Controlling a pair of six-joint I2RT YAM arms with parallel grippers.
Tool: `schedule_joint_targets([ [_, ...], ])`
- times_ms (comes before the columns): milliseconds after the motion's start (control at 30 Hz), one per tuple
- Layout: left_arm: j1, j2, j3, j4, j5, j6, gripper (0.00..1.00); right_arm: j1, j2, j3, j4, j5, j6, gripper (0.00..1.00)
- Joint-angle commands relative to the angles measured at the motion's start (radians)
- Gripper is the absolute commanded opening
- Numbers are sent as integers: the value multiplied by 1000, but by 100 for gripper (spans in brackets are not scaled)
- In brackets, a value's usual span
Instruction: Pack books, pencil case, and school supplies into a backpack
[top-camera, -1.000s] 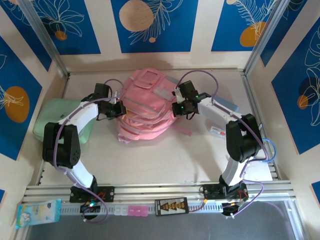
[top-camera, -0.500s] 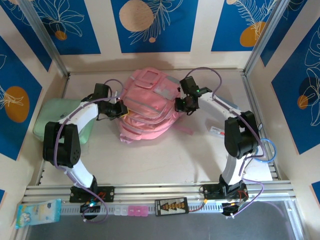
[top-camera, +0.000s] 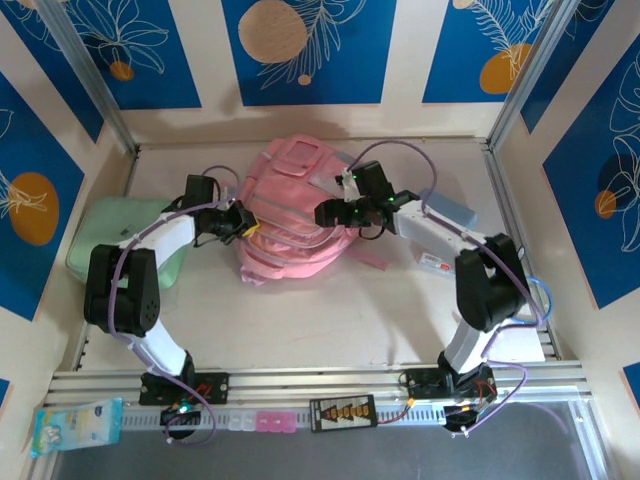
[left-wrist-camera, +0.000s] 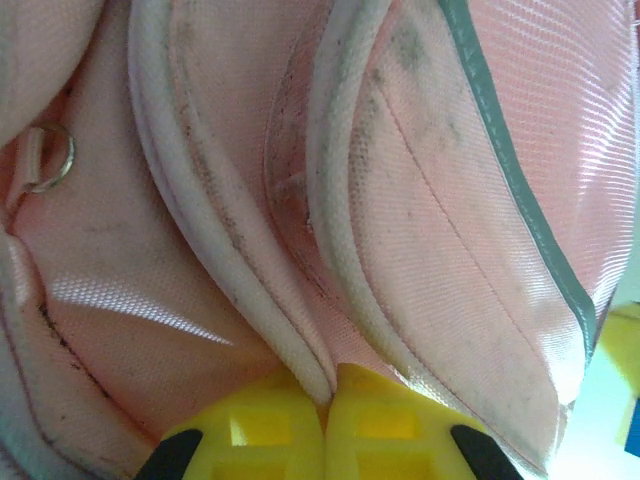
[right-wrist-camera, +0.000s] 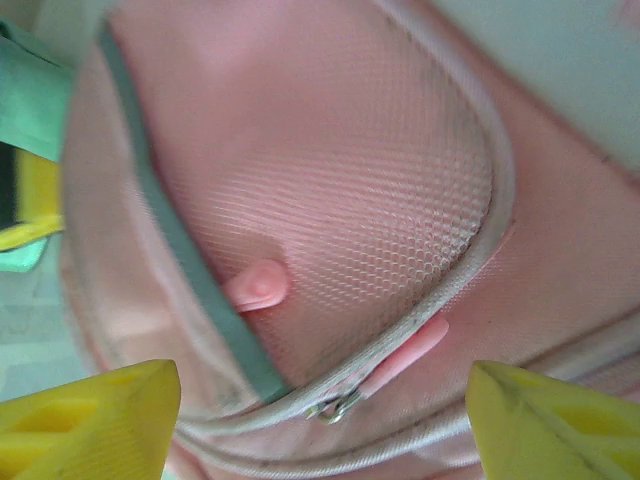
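the pink backpack (top-camera: 290, 235) was seen lying at the middle of the table (top-camera: 330, 310), toward the back wall. the left gripper (top-camera: 243, 222) was closed on a piped fold at the backpack's left edge; in the left wrist view its yellow fingers (left-wrist-camera: 390, 425) were pressed together with the fabric caught between them. the right gripper (top-camera: 325, 213) was held above the backpack's right half, jaws spread wide, nothing gripped; in the right wrist view a mesh pocket (right-wrist-camera: 380, 220) and a zip pull (right-wrist-camera: 335, 405) were framed between them. the pencil case (top-camera: 455, 210) was laid just behind the right arm, with a white card (top-camera: 435, 262) near it. a mint-green case (top-camera: 100, 245) was partly covered by the left arm.
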Motion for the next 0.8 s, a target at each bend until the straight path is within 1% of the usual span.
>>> schedule_joint_targets([
  [0, 2, -21, 0, 75, 64, -22, 0, -5, 29, 50, 57, -63, 19, 77],
  [100, 3, -22, -2, 75, 66, -22, 0, -7, 69, 97, 22, -31, 9, 77],
  [200, 2, -25, -4, 76, 64, -25, 0, -9, 94, 109, 18, -25, 6, 78],
  [300, 2, -22, -8, 85, 65, -31, 0, -6, 118, 109, 36, -71, -8, 78],
  [400, 3, -19, -9, 97, 68, -42, 0, 5, 134, 107, 15, -108, -20, 78],
  [500, 2, -16, -12, 107, 68, -49, 0, 21, 96, 46, 11, -136, -20, 78],
  [600, 3, -10, -12, 104, 70, -49, 0, 33, 29, -49, 47, -223, -15, 78],
  [667, 3, -7, -11, 106, 70, -50, 0, 48, -6, -89, 45, -231, -29, 75],
  [767, 2, -10, -7, 110, 72, -55, 0, 68, -27, -108, 7, -220, -84, 64],
])
